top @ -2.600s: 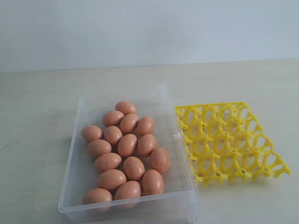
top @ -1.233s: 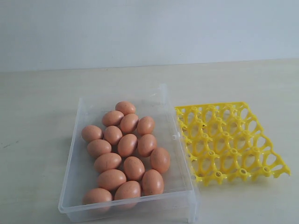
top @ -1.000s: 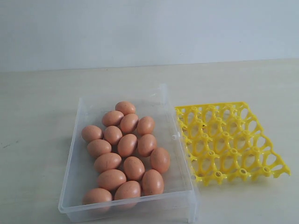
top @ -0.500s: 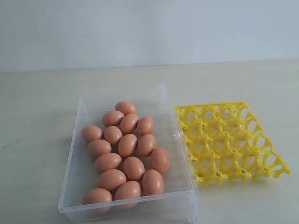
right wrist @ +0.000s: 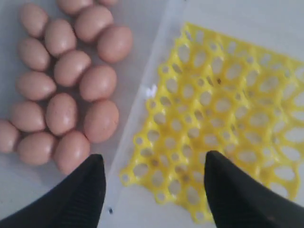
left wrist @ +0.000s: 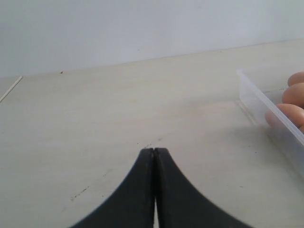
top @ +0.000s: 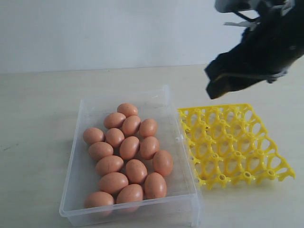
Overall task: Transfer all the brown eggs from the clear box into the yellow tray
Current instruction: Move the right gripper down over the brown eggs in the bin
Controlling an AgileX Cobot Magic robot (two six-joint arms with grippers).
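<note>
All eggs (top: 129, 147) lie in the box (top: 166, 209), tray (top: 237, 142) just beside it.
My right gripper (right wrist: 154, 159) hangs above them with jaws spread wide; my left gripper (left wrist: 155, 150) is pressed closed over the table (left wrist: 95, 104), near the box.

Robot-testing laboratory, judged from its staging: a plain, pale bench (top: 38, 104) set against a blank white wall (top: 95, 28), a black robot arm (top: 266, 47) hanging above it, and a tidy trial layout of a clear box (top: 80, 171) of brown eggs (top: 129, 147) beside a yellow tray (top: 229, 137).
</note>
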